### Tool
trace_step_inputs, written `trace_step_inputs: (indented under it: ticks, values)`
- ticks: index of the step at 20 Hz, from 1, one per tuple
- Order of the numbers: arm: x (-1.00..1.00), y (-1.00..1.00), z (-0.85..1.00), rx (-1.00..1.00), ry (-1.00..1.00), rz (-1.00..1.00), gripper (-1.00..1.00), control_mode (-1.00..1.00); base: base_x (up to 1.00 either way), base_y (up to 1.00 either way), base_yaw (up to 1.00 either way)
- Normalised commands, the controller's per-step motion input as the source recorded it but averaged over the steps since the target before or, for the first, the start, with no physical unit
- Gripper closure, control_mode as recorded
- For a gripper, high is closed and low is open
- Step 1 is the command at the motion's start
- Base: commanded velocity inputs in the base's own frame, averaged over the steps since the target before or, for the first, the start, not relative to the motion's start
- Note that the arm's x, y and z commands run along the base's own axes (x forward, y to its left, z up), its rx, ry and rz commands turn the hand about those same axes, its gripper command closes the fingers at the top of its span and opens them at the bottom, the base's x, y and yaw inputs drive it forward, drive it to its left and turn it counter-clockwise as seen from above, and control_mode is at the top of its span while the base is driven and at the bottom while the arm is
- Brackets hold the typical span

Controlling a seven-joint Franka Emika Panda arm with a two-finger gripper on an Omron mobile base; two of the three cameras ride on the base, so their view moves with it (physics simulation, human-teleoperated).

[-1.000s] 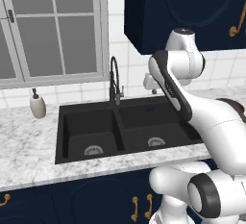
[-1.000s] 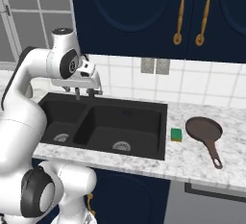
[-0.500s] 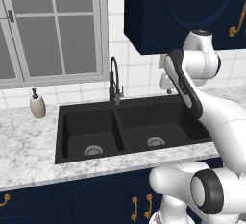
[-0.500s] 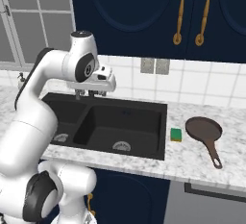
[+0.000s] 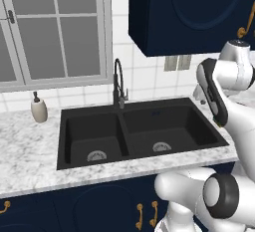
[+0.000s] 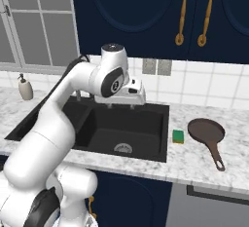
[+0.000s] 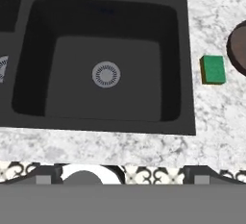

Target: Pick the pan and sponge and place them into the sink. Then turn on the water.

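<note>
**Claw hangs spread over the right basin, holding nothing**

Your claw (image 6: 120, 106) hangs above the right basin of the black double sink (image 6: 164, 133), fingers pointing down and spread as wide as they go, with nothing between them. In the right base view the white arm arches up from the lower left and the hand sits level, above the basin floor and apart from it.

Seen from the hand camera, the right basin lies directly beneath the claw, its round silver drain (image 7: 106, 74) near the middle. The sink (image 7: 190, 64) is empty of pan and sponge.

The green sponge (image 7: 213, 69) lies flat on the marble counter (image 7: 216, 117), to the right of the claw, just beside the sink's right rim. The reddish-brown pan (image 6: 206, 130) rests on the counter further right, beyond the sponge, with its long handle pointing toward the counter's front edge. Sponge and pan sit near each other but apart.

The tall black faucet (image 5: 118, 83) stands behind the sink, at the divider between basins, left of the claw. No stream falls from it. A cream soap dispenser (image 5: 38, 109) stands far left on the counter.
</note>
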Motion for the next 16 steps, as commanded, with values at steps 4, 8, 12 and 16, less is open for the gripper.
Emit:
trace_step_inputs:
  ticks: [4, 8, 12, 16]
  values:
    - [-0.17, -0.98, -0.17, -0.02, 0.0, 0.0, -1.0, -1.0, 0.0, 0.0, 0.0]
    - [-0.05, -0.92, -0.22, 0.0, 0.01, 0.0, -1.0, -1.0, 0.0, 0.0, 0.0]
    - [0.0, -0.73, -0.24, 0.0, 0.02, 0.0, -1.0, -1.0, 0.0, 0.0, 0.0]
    - [0.0, -0.74, -0.28, 0.0, 0.0, 0.0, -1.0, -1.0, 0.0, 0.0, 0.0]
